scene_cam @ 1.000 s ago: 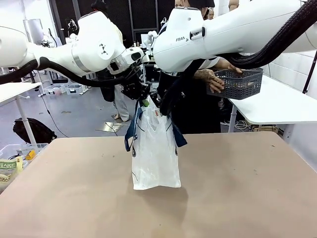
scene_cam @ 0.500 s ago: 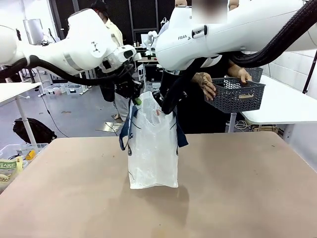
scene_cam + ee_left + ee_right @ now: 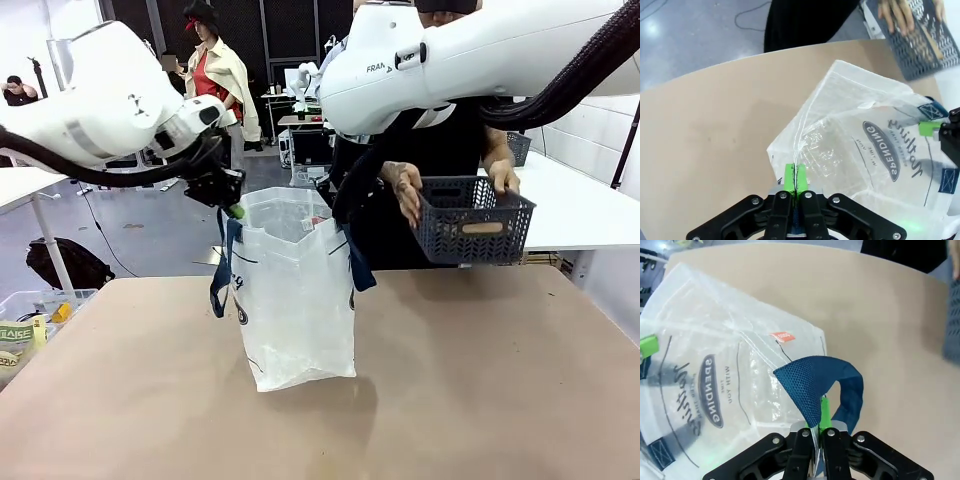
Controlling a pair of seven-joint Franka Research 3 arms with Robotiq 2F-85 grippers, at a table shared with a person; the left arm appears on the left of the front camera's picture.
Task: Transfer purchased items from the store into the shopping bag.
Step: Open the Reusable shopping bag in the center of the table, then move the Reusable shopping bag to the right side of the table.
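Note:
The shopping bag (image 3: 295,300), translucent white with navy handles, stands mid-table with its mouth stretched wide. My left gripper (image 3: 232,206) is shut on its left rim, and my right gripper (image 3: 340,215) is shut on its right rim beside a handle. In the left wrist view the green pads (image 3: 790,176) pinch the plastic edge of the bag (image 3: 865,150). In the right wrist view the gripper (image 3: 818,424) clamps the rim by the blue handle (image 3: 825,385). A person's two hands hold the store, a dark grey basket (image 3: 470,218), just right of the bag. The purchased items are hidden behind its walls.
A clear bin (image 3: 35,315) with packages sits off the table's left edge. A white side table (image 3: 570,210) stands at the back right with another grey basket (image 3: 518,148) on it. The person stands close behind the bag.
My left gripper has pulled the bag's left rim leftward, opening the mouth wide. The person has brought the basket down and closer to the bag.

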